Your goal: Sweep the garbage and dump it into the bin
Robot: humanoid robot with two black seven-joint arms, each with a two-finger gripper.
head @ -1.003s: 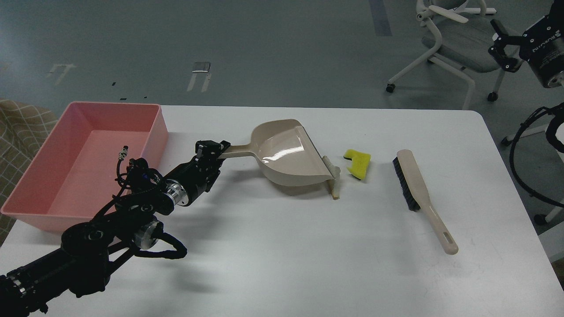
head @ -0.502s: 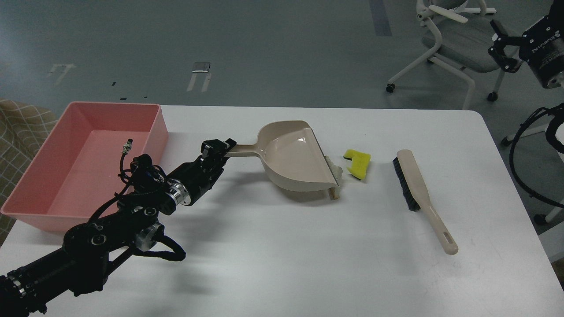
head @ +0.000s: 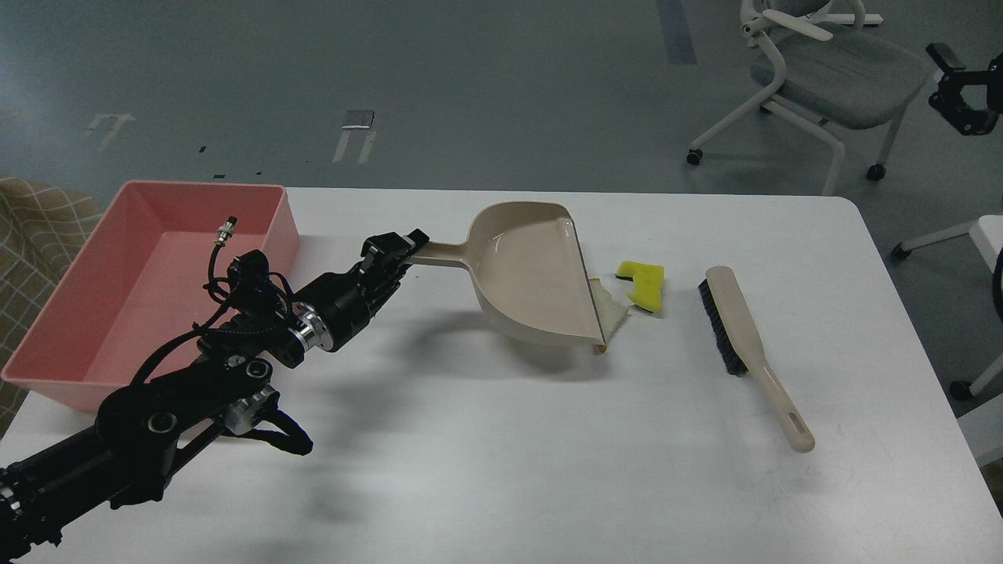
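Observation:
My left gripper (head: 401, 249) is shut on the long handle of the beige dustpan (head: 533, 274) and holds it tilted, its front lip on the table. The white bread slice (head: 611, 307) lies right against that lip, partly hidden by it. The yellow sponge piece (head: 644, 285) with green backing lies just right of the bread. The pink bin (head: 86, 360) stands at the table's left edge, behind my left arm. My right gripper (head: 957, 98) is high at the far right, off the table; its fingers stand apart and hold nothing.
A beige hand brush (head: 748, 345) with black bristles lies on the white table (head: 501, 454) right of the sponge, handle pointing toward me. An office chair (head: 823, 70) stands on the floor beyond the table's right corner.
My left gripper has pushed the dustpan right and tilted it; the lip now touches the bread, and the sponge has shifted slightly right. My right arm has pulled back toward the right edge.

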